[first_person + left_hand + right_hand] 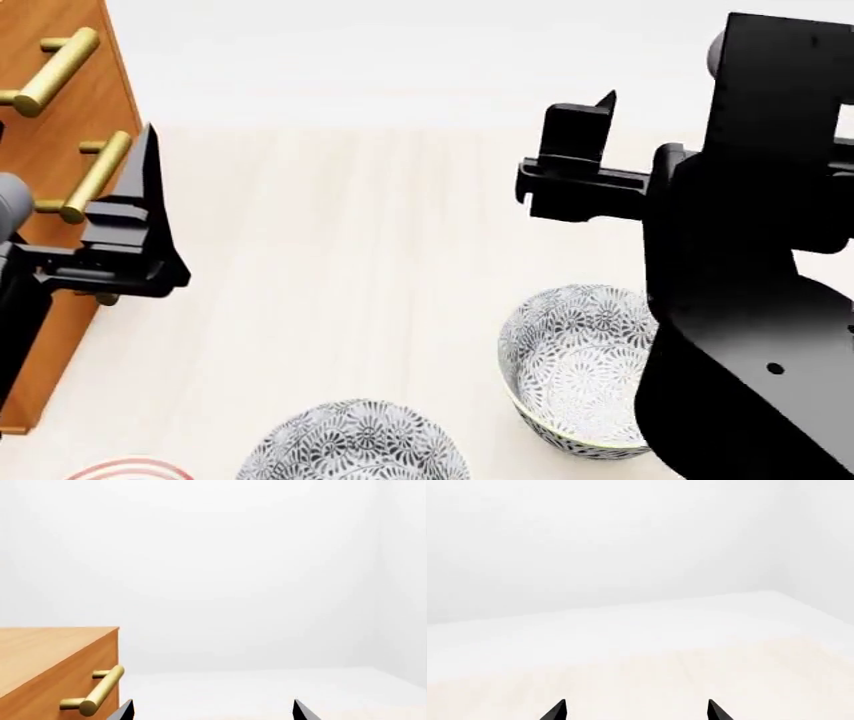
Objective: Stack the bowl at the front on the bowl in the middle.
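Two black-and-white patterned bowls stand on the pale wooden floor in the head view. One bowl (pixel 354 448) is at the near edge, cut off by the frame. The other bowl (pixel 577 368) is a little farther off and to the right, partly hidden by my right arm. Which one is the front bowl and which the middle one I cannot tell. My left gripper (pixel 144 142) hovers beside the cabinet, open and empty (pixel 213 711). My right gripper (pixel 601 105) is held above and beyond the right bowl, also open and empty (pixel 637 711). Neither wrist view shows a bowl.
A wooden cabinet (pixel 74 130) with brass bar handles (pixel 96 175) stands at the left, close to my left gripper; it also shows in the left wrist view as the cabinet (pixel 53 665). A red-ringed rim (pixel 127 468) peeks in at the near left corner. White walls lie beyond.
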Robot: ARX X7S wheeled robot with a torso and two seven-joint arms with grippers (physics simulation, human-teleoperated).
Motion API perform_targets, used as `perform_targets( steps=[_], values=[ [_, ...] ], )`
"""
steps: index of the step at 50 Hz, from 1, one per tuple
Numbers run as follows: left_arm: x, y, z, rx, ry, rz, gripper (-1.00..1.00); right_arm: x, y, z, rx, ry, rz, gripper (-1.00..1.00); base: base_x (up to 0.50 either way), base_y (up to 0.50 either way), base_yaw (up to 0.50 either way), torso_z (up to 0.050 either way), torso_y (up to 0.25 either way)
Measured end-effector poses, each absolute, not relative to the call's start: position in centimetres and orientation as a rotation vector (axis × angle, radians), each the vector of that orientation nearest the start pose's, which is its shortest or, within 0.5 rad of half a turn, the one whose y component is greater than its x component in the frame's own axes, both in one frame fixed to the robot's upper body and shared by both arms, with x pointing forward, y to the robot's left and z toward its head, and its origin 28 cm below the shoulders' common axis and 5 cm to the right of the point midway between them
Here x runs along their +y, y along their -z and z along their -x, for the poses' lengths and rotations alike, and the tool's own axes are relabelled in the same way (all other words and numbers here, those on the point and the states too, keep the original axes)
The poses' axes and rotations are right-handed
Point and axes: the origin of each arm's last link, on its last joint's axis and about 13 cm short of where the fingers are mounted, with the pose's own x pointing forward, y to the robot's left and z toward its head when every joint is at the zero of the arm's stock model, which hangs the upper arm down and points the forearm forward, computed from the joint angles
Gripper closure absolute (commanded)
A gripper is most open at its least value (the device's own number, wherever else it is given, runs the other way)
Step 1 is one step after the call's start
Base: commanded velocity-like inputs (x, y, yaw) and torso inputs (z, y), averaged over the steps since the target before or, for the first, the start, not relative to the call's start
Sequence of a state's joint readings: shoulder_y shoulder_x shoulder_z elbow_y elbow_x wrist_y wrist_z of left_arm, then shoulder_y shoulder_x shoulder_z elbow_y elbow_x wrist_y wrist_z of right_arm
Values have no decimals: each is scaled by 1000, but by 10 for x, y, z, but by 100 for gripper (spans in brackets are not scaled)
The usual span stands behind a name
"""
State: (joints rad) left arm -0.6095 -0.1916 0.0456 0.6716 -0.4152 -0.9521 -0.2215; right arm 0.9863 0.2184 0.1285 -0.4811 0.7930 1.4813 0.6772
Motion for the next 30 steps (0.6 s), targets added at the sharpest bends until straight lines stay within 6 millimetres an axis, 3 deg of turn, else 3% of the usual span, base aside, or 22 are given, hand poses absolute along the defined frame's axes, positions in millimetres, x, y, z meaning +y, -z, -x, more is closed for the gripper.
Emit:
perform_targets(
  steps=[13, 30],
  values=[
    [208, -227, -252, -293, 110, 24, -100, -137, -298, -301, 214, 112, -103, -100, 0, 0, 0, 0, 0],
    [209, -230, -252, -294, 110, 22, -100, -158, -312, -314, 358, 122, -169, -100, 0, 0, 0, 0, 0]
  ],
)
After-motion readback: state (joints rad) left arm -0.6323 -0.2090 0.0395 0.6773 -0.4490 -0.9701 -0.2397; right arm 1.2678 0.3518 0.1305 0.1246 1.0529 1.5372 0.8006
